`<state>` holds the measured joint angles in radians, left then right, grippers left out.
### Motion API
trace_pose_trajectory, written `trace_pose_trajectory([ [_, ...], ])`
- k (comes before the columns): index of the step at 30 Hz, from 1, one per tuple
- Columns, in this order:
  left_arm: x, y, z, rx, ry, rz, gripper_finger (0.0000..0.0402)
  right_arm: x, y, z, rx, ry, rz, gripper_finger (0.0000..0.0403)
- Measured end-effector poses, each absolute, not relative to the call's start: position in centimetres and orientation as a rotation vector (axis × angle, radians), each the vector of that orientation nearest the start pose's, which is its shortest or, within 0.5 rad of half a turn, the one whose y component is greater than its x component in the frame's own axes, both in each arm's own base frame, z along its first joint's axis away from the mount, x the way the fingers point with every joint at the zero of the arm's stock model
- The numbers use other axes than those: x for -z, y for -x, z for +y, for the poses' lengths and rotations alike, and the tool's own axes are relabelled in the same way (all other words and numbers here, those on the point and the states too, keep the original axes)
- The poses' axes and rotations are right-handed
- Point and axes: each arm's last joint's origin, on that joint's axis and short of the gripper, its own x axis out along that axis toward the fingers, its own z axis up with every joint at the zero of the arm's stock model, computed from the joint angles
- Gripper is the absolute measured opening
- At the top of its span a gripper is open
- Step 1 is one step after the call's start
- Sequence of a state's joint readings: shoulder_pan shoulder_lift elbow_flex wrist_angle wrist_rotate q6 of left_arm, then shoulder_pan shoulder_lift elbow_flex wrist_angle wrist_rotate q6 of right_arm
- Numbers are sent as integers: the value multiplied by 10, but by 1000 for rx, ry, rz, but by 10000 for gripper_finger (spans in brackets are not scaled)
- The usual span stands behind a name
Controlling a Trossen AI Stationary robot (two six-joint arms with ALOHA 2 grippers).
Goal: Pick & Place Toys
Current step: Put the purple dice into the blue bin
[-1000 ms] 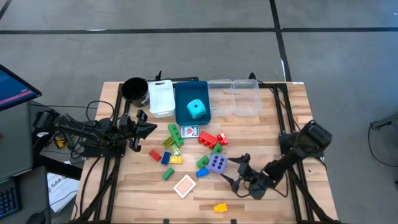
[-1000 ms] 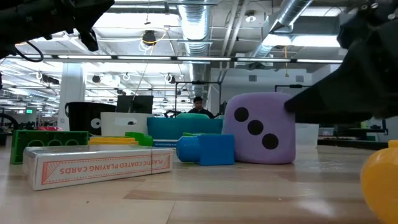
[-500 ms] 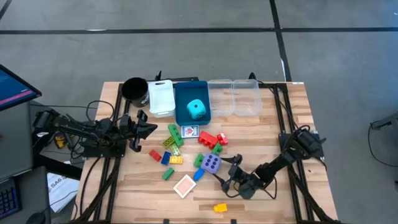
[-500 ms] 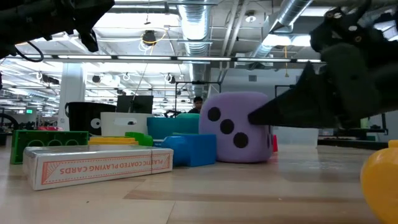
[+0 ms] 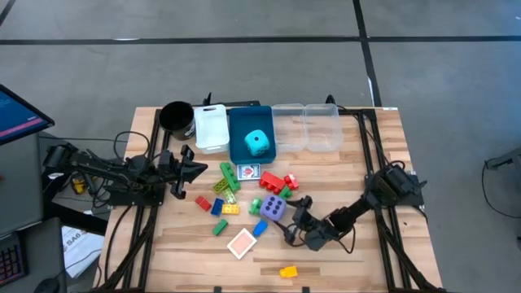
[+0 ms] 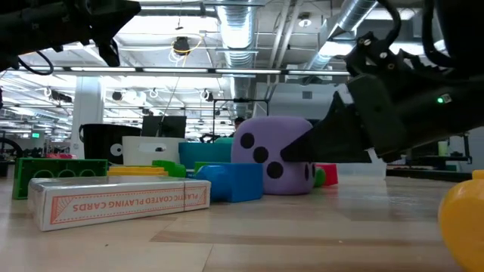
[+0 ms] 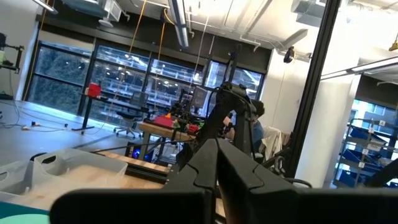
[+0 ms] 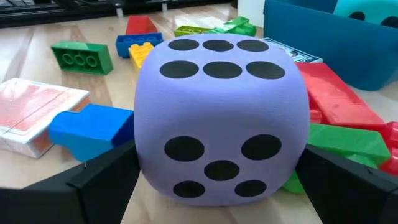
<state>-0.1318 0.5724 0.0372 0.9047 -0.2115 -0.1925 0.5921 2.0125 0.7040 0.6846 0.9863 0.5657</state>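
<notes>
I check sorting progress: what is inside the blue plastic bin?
One cyan soft die lies inside the blue plastic bin. The floor beneath the die is covered.

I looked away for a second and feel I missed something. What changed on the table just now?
The right gripper slid in from the right, jaws wide open, pushing the purple die toward the bricks; its fingers now flank it without clamping. The left gripper, cyan die and card pack stayed put.

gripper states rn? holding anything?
Left tool: closed, empty, parked at the table's left.
Right tool: open, fingers either side of the purple die, not gripping yet.
</notes>
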Motion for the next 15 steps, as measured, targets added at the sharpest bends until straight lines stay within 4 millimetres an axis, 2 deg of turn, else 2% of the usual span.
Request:
trace_pose_trajectory([
  [15, -208, -129, -11, -44, 254, -371, 3, -72, -281, 159, 490, -74, 317, 351],
])
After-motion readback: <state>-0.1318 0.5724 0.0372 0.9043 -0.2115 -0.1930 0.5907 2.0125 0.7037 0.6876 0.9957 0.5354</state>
